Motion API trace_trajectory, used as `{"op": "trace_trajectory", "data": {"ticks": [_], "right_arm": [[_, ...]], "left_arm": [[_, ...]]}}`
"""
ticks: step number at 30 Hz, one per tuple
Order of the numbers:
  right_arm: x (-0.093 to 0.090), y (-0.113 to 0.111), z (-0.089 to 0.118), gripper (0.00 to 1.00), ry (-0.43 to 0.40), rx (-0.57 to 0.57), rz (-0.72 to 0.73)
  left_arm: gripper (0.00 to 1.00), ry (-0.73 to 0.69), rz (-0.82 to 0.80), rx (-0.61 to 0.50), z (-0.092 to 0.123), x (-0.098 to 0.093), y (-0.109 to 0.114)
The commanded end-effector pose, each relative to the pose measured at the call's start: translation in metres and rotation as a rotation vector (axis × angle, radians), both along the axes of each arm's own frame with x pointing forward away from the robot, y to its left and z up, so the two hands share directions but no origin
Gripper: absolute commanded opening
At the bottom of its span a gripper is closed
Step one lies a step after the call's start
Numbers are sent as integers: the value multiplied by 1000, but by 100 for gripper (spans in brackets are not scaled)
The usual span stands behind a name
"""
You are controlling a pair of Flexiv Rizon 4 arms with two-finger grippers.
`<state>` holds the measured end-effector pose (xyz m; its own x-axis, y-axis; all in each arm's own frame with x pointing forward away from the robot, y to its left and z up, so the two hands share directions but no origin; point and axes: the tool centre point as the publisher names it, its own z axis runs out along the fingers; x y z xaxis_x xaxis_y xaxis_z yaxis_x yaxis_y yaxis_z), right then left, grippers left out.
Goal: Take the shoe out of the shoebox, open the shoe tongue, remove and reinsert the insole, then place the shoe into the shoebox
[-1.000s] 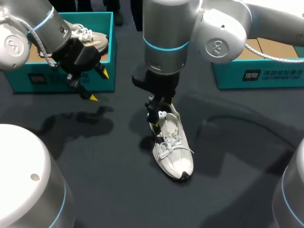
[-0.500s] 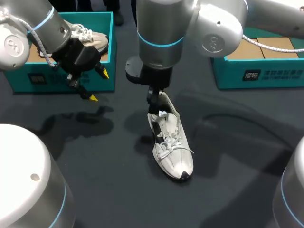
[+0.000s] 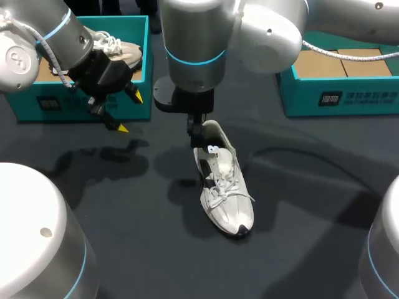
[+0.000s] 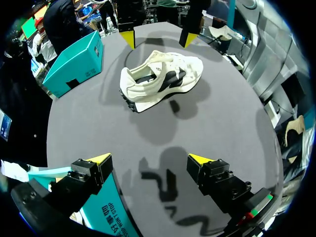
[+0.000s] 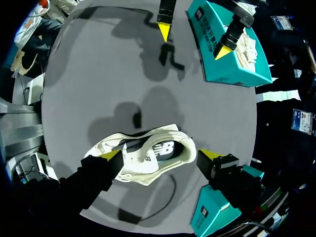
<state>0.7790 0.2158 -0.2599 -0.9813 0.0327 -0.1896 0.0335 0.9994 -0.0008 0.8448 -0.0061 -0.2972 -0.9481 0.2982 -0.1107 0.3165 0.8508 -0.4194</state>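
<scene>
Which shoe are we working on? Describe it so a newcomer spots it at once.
On the dark table, between the left shoebox and the right shoebox, a white lace-up shoe lies below the right gripper. Unlike the other shoe, which sits inside the left shoebox, it rests on bare tabletop.

The white shoe [image 3: 225, 187] with dark side panels stands upright on its sole mid-bench, toe near, heel far, laced. The teal left shoebox [image 3: 25, 106] at far left holds a second shoe [image 3: 121, 48], also pale. The teal right shoebox [image 3: 349, 98], far right, seems lined with brown card.
</scene>
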Motion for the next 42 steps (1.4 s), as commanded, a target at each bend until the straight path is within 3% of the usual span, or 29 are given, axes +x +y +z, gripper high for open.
{"op": "trace_trajectory", "data": {"ticks": [1,16,29,42], "right_arm": [[11,1,-6,100,-34,-28,73],[50,4,-36,100,-15,-88,177],[67,-9,-54,100,-53,-113,200],[80,-16,-74,100,-39,-116,220]], "left_arm": [[100,-1,0,3,0,0,0],[100,-1,0,3,0,0,0],[100,-1,0,3,0,0,0],[100,-1,0,3,0,0,0]]}}
